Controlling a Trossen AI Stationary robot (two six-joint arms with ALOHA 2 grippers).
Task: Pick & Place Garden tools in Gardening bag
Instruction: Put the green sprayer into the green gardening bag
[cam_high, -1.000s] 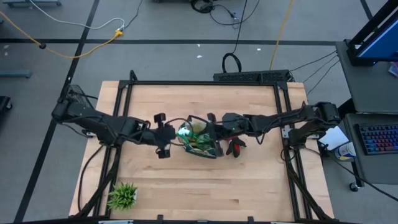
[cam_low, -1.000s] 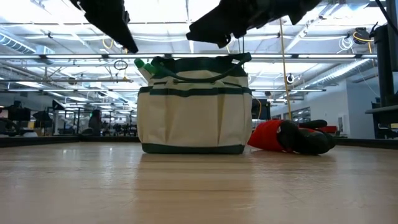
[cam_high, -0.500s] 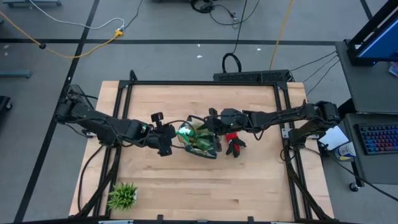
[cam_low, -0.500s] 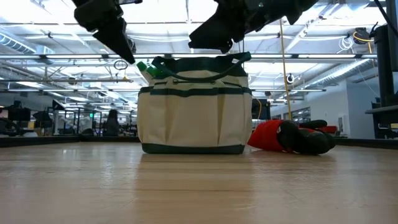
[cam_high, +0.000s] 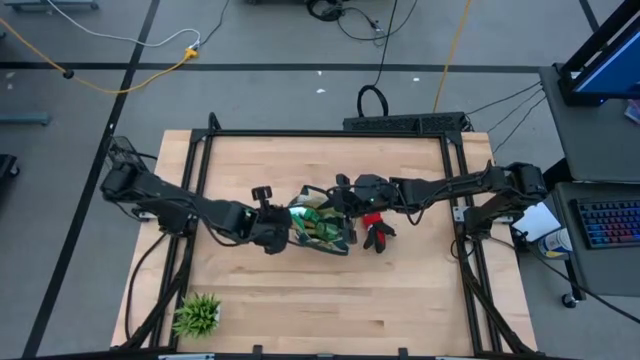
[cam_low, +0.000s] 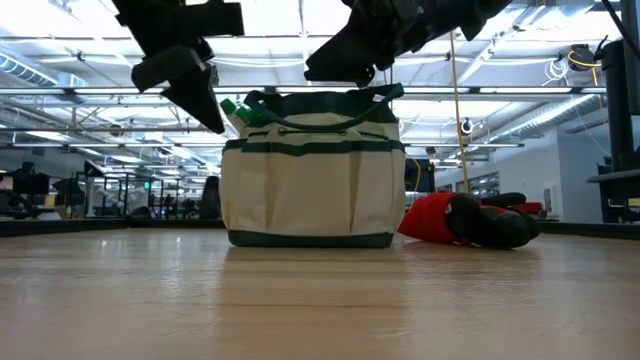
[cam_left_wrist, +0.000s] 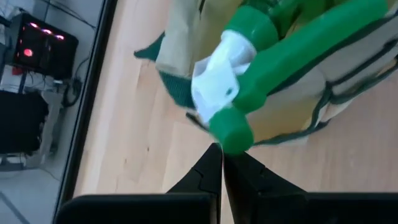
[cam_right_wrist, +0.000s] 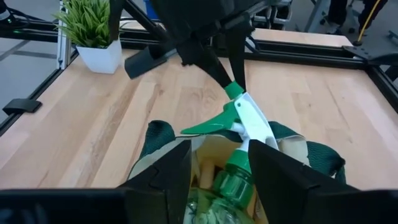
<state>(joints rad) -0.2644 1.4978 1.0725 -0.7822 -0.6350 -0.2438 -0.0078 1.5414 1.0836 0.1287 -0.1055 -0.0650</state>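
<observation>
The cream gardening bag (cam_low: 312, 185) with green trim stands upright mid-table (cam_high: 330, 238). A green spray bottle (cam_right_wrist: 239, 118) sits tilted in it, and its white-and-green head (cam_low: 240, 108) sticks out over the bag's left rim. My left gripper (cam_left_wrist: 222, 155) is shut, just left of the bag, with its tips at that head. Above the bag's opening my right gripper (cam_right_wrist: 217, 165) hovers open, its fingers spread either side of the bottle's neck without touching it. Red-and-black gloves (cam_low: 465, 218) lie on the table right of the bag. My left gripper's shut fingertips (cam_right_wrist: 227, 79) meet the green nozzle end (cam_left_wrist: 231, 134) of the spray bottle's head. They come slanting down from the table's left side. The bottle leans in the bag with its head outside the rim.
A small potted plant (cam_high: 197, 313) stands at the table's near left corner. Other tool handles show inside the bag (cam_right_wrist: 205, 171). Black frame rails (cam_high: 330, 134) run along the table's edges. Bare wood lies in front of the bag.
My left gripper has come down and toward the bag, tipping more steeply downward, until its shut tips reach the spray bottle's head. The bag, bottle and gloves stay where they were.
</observation>
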